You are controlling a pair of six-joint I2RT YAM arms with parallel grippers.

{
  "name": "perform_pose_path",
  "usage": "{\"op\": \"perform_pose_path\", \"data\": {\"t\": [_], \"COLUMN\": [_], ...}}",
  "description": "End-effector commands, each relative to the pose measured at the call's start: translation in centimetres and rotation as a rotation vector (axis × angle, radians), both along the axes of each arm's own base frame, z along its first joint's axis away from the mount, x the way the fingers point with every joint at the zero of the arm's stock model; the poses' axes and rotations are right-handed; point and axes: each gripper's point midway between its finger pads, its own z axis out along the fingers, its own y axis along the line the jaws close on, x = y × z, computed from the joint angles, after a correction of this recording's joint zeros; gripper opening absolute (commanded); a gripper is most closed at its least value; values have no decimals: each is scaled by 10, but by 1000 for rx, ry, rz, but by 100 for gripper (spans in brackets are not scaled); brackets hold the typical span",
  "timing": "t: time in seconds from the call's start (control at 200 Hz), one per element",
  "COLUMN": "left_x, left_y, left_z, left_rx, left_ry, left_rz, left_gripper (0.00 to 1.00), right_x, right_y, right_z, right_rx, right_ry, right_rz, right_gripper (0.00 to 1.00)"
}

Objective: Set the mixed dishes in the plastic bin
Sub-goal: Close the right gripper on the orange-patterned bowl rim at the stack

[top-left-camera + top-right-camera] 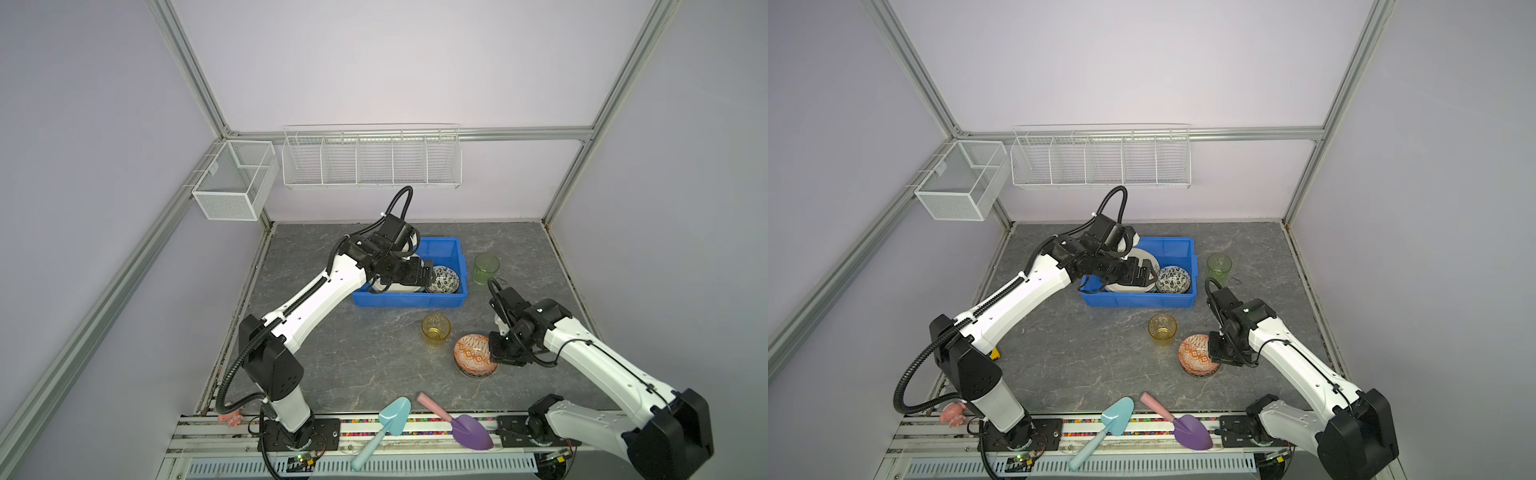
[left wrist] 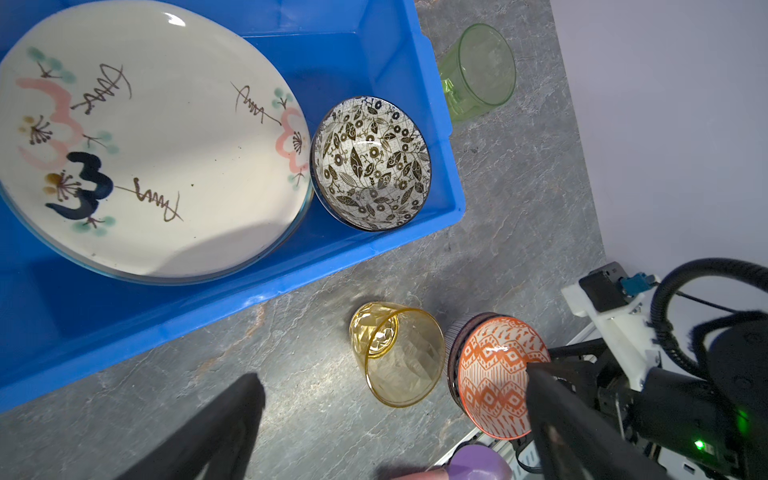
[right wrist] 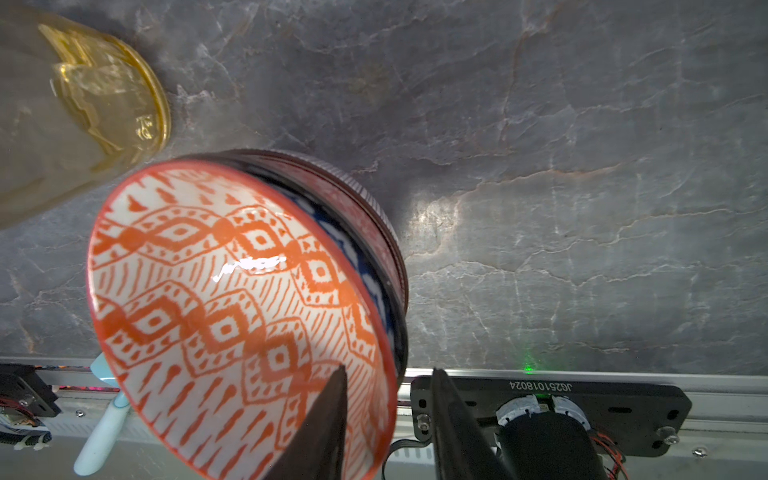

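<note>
Your right end effector (image 3: 390, 370) straddles the rim of the orange bowl (image 3: 232, 299), one finger inside and one outside. A sliver of gap still shows, so nothing is pinched yet. The bowl sits tilted on a nested stack (image 3: 365, 216) at 4 o'clock on the worktop (image 1: 374, 365). A thin rim grip may slip or drag the lower bowls up. The amber tumbler (image 1: 436, 330), just beside at the stack's 10 o'clock, could be knocked over. Your left end effector (image 2: 390, 376), spread and empty, hangs over the blue bin (image 1: 440, 245) at the tumbler's 12 o'clock, crowding the drop.
</note>
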Motion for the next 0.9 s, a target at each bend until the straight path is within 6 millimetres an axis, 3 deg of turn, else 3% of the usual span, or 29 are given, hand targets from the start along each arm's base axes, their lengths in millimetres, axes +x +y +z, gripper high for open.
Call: {"op": "perform_pose_path", "data": {"t": [0.0, 0.315, 0.34, 0.515, 0.895], "left_x": [-1, 1, 1, 2, 3], "left_y": [-4, -5, -5, -7, -7], "left_z": [-3, -10, -10, -9, -13], "left_rx": [-6, 5, 5, 1, 5], "left_ry": [10, 20, 20, 22, 30], "left_rz": [-5, -6, -7, -6, -7], "left_gripper": [98, 99, 98, 98, 99], "right_x": [0, 1, 8, 9, 10], "right_y": [0, -2, 2, 2, 4], "right_z": [-2, 2, 10, 14, 7], "right_rx": [-10, -21, -7, -6, -6], "right_ry": [-4, -12, -38, -51, -40], "right_rz": [-2, -1, -1, 3, 8], "right_gripper": [33, 27, 26, 22, 21]}}
